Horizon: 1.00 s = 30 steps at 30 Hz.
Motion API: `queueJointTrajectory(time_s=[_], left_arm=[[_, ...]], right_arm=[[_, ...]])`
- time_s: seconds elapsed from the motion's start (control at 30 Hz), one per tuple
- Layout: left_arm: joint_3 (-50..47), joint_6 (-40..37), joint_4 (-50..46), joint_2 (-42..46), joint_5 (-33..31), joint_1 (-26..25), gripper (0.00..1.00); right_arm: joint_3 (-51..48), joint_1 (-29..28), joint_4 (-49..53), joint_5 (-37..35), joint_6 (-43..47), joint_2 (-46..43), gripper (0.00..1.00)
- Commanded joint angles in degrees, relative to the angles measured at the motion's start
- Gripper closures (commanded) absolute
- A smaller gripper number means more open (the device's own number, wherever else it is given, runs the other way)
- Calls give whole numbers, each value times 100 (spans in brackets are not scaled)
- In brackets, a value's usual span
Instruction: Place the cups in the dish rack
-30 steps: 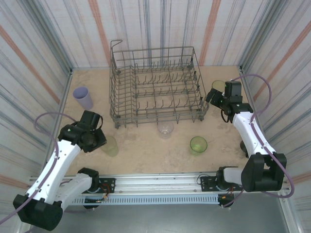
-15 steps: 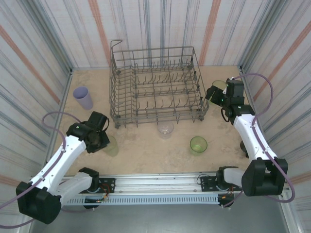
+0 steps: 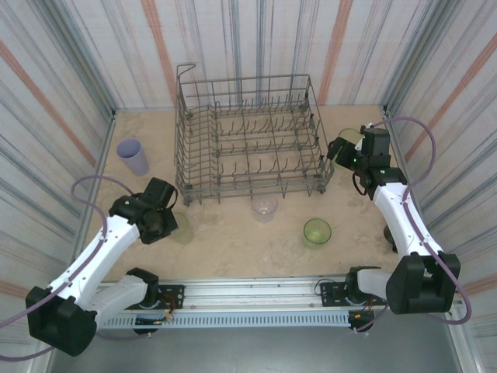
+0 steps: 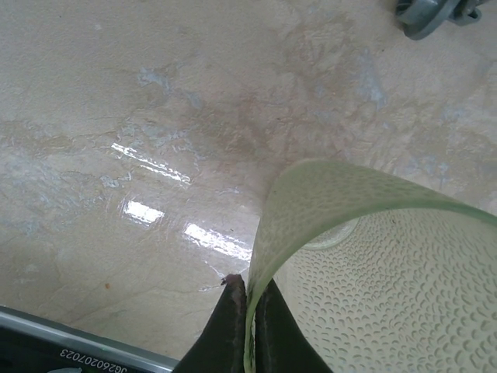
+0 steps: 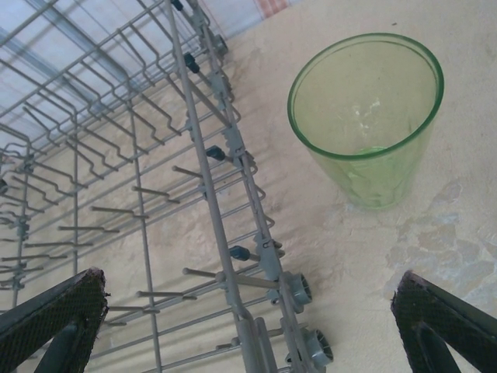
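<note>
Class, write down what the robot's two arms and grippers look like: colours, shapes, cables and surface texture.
Both the left arm and right arm have white rounded links joined by bulky black joints, and a thin lavender cable loops beside each. The left gripper has slim dark fingers tapering to tips; the right gripper has black pads with a fine grid texture.

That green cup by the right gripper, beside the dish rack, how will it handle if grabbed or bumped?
Probably light: the green cup looks thin, translucent and empty. Tall and tapering to a narrower base, it could tip if nudged. Its glossy wall may slip.
</note>
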State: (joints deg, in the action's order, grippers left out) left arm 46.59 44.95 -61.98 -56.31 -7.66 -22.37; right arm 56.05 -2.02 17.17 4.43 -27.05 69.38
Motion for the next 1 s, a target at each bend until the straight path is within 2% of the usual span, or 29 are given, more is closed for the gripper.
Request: queueJointTrajectory(time_s=[0.0,0.13,0.53,0.77,0.87,0.97], left_arm=[[426,-243,-261,32,7,-66,100],[702,-365,-493,28,44,-66,100],[1300,-506,-877,235,748,-109,100],[1977,-781,-1257,292,620,-118,100],[2492,-1023,-1485,2,366,-118,100],[2927,-1228,-1654,-305,402,-118,100]], right_arm=[[38,-43,116,166,-144,33,1],[12,-43,135,268,-193,84,1],[151,-77,234,621,-316,238,1],[151,-159,207,693,-326,243,1],[142,-278,171,665,-310,259,1],[241,-390,269,647,-253,295,1]])
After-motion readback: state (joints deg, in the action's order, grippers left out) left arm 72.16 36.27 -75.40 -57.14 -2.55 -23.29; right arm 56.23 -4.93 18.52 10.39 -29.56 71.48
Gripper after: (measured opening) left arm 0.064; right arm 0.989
